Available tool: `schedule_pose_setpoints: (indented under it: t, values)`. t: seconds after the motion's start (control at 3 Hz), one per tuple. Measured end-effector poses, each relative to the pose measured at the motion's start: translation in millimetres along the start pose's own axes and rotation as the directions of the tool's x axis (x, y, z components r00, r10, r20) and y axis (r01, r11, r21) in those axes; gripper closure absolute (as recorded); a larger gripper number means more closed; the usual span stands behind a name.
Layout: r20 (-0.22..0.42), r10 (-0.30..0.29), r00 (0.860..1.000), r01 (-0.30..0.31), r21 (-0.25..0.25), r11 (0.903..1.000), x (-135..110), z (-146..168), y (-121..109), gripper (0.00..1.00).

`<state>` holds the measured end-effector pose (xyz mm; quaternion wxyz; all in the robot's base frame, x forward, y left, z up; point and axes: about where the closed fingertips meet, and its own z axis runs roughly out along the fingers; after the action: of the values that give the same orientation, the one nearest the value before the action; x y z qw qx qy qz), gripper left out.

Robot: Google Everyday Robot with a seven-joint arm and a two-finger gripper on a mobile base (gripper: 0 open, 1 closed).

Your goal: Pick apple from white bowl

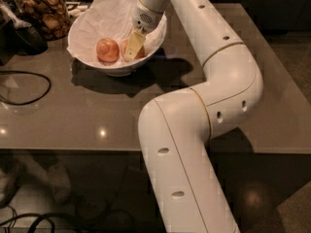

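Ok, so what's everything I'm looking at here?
bowl: one, white, paper-lined, far left part of the table.
apple: one, pale orange, in the bowl, partly hidden by the gripper.
red apple: one, pinkish red, in the bowl, left of the other.
jar: one, glass, with brown snacks, behind the bowl on its left.
cable: one, black, on the table near the left edge.
table: one, grey-brown, glossy.
arm: one, white, reaching from the foreground to the bowl.
gripper: one, pale yellow, inside the bowl at the apple.
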<state>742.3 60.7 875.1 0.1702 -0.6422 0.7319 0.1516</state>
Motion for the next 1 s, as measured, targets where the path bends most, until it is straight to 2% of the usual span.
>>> schedule_pose_setpoints:
  t: [0.33,1.0]
  values:
    - [0.025,0.0,1.0,-0.001,0.037,0.9993,-8,-3,-7,1.0]
    - [0.012,0.07,0.997,-0.071,0.131,0.9889,-36,-61,9,1.0]
